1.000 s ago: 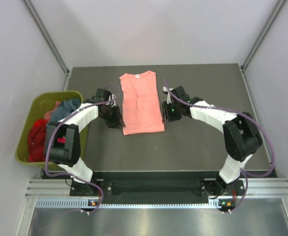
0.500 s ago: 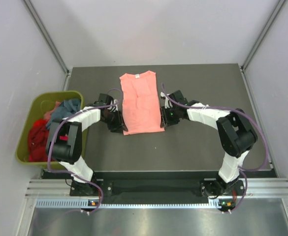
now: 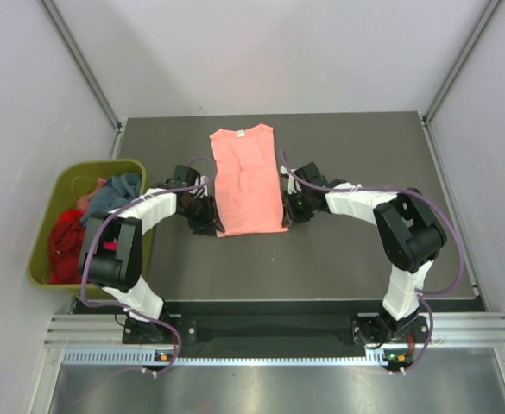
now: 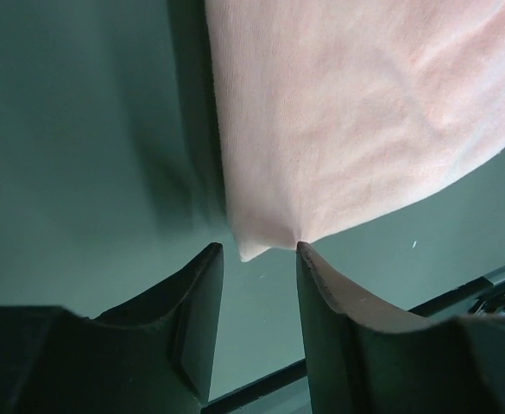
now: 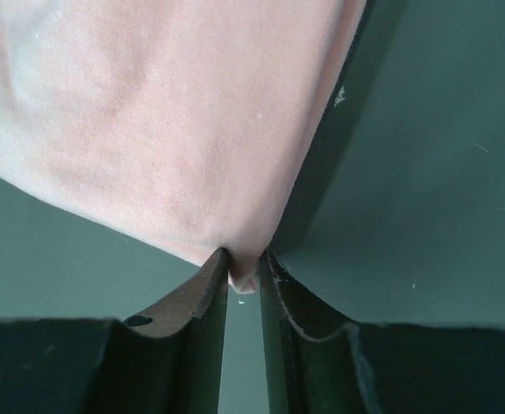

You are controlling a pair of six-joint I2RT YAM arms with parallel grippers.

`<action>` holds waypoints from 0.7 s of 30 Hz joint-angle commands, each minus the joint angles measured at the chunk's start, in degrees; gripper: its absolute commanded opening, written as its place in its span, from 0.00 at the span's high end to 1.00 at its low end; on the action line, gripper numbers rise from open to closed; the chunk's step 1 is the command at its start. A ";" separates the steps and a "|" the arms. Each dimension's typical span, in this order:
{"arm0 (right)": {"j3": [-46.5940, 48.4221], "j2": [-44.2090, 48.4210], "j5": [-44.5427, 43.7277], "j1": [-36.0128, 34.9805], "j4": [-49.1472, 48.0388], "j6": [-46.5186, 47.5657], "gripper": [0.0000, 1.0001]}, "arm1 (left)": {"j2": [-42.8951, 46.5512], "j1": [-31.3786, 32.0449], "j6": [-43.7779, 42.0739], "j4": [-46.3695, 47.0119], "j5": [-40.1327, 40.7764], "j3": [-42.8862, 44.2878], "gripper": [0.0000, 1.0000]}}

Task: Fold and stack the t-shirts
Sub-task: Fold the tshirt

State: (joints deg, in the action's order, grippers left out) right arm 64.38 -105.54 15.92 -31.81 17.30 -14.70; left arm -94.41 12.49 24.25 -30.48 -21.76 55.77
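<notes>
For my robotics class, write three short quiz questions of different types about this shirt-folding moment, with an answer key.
1. True or false: the salmon-pink shirt lies spread on the table.
2. Multiple choice: the olive-green bin stands A) at the table's left edge, B) at the table's right edge, C) on top of the shirt.
3. Fill in: the right gripper pinches the shirt's near ____ corner, while the left gripper sits open around the other near corner.

Key: 1 true; 2 A; 3 right.
</notes>
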 commanded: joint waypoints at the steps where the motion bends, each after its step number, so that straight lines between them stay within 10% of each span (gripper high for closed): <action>1: -0.57 -0.55 0.69 0.00 -3.85 0.55 0.81 | 2.04 0.25 -2.01 -1.69 0.49 -0.66 0.56; 4: -1.01 -0.20 -0.36 0.08 -3.85 0.02 1.00 | 1.95 0.34 -2.63 -1.95 0.84 -1.89 0.58; 21: -12.00 7.80 -1.77 0.26 -9.56 -7.27 1.00 | 5.38 0.34 -1.75 0.51 -5.66 -7.34 0.64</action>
State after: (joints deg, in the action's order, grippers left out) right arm 54.00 -100.05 14.24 -31.79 7.66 -20.71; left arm -89.47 12.53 22.76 -31.40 -24.49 49.80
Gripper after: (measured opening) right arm 0.010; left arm 0.361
